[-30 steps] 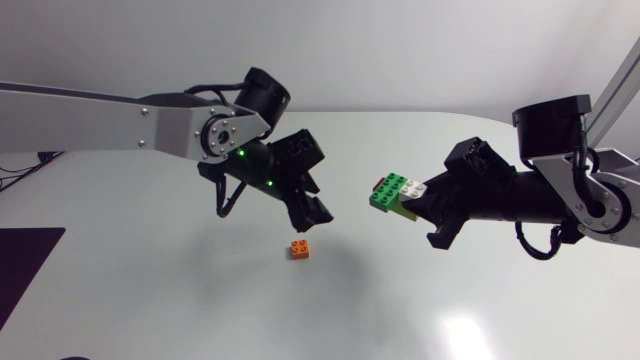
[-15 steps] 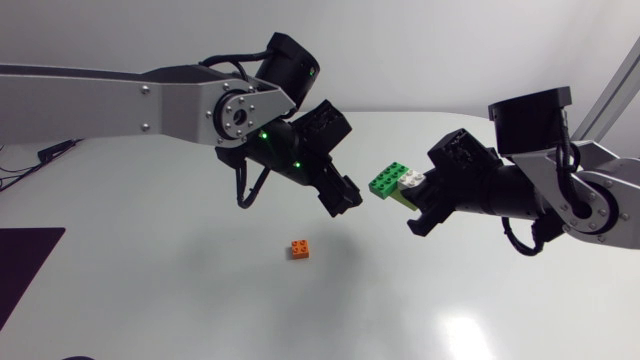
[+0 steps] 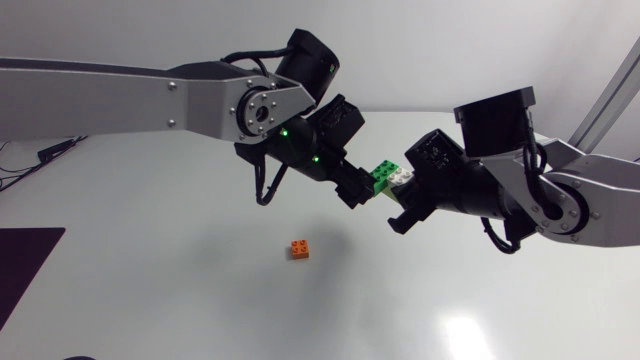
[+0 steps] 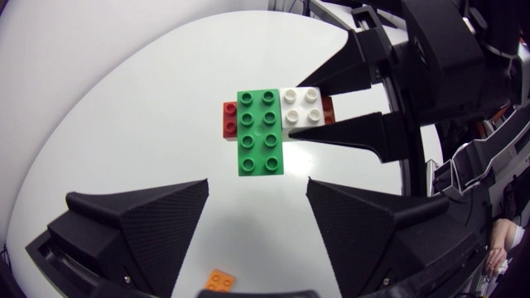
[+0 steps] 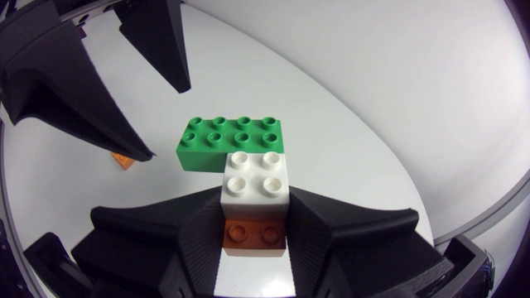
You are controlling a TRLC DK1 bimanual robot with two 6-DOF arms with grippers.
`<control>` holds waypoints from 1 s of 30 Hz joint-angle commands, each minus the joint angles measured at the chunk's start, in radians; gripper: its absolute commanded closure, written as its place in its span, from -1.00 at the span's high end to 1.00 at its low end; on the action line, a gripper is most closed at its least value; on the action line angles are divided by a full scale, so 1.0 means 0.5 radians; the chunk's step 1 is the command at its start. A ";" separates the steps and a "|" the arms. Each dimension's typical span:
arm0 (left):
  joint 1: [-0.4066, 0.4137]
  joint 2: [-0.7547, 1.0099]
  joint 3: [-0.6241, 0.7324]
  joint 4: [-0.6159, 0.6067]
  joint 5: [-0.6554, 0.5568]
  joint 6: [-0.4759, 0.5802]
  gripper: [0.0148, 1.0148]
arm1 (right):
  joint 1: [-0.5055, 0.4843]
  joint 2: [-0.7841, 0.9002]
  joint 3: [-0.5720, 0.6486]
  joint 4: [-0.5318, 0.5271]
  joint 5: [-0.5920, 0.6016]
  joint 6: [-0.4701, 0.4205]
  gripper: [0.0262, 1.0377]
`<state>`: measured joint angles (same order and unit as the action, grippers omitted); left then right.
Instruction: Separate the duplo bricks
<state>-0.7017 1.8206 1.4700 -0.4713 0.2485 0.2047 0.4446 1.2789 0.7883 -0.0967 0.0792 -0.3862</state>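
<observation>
A stack of duplo bricks hangs above the table: a long green brick [image 3: 381,176] [image 4: 259,132] [image 5: 232,142] and a white brick [image 3: 402,174] [image 4: 301,108] [image 5: 257,178] sit on a red brick [image 4: 229,120] [image 5: 254,236]. My right gripper [image 3: 403,196] [image 5: 254,219] is shut on the white and red end. My left gripper [image 3: 358,191] [image 4: 257,185] stands open just short of the green brick's free end, fingers [image 5: 157,41] wide apart and not touching it. A small orange brick [image 3: 299,249] [image 4: 219,281] [image 5: 124,161] lies alone on the table below.
The white table [image 3: 150,290] has a rounded far edge. A dark mat [image 3: 25,270] lies at its left edge. Both arms meet in mid-air over the table's middle.
My left gripper has swung right and upward, away from the orange brick, up to the green brick. My right arm has carried the stack leftward toward it.
</observation>
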 commanded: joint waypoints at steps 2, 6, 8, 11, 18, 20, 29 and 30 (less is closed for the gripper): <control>-0.023 0.102 0.106 -0.002 -0.037 -0.106 0.61 | 0.053 0.044 0.062 0.043 0.060 0.058 -0.76; -0.045 0.142 0.137 -0.002 -0.058 -0.121 0.61 | 0.089 0.062 0.071 0.046 0.096 0.076 -0.76; -0.057 0.154 0.143 -0.002 -0.089 -0.124 0.61 | 0.096 0.068 0.080 0.046 0.106 0.082 -0.76; -0.063 0.166 0.149 -0.002 -0.104 -0.124 0.60 | 0.099 0.059 0.086 0.043 0.109 0.088 -0.76; -0.091 0.172 0.149 0.001 -0.187 -0.121 0.29 | 0.129 0.047 0.086 0.043 0.127 0.101 -0.76; -0.100 0.172 0.149 0.013 -0.221 -0.118 0.29 | 0.142 0.044 0.077 0.043 0.130 0.104 -0.76; -0.115 0.185 0.159 0.028 -0.285 -0.121 -0.21 | 0.160 0.016 0.049 0.046 0.145 0.113 -0.76; -0.118 0.188 0.156 0.028 -0.292 -0.121 -0.21 | 0.166 0.010 0.046 0.046 0.152 0.116 -0.76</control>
<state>-0.7483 1.8820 1.5112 -0.4637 0.1104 0.1631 0.5182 1.2987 0.8082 -0.0898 0.1425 -0.3546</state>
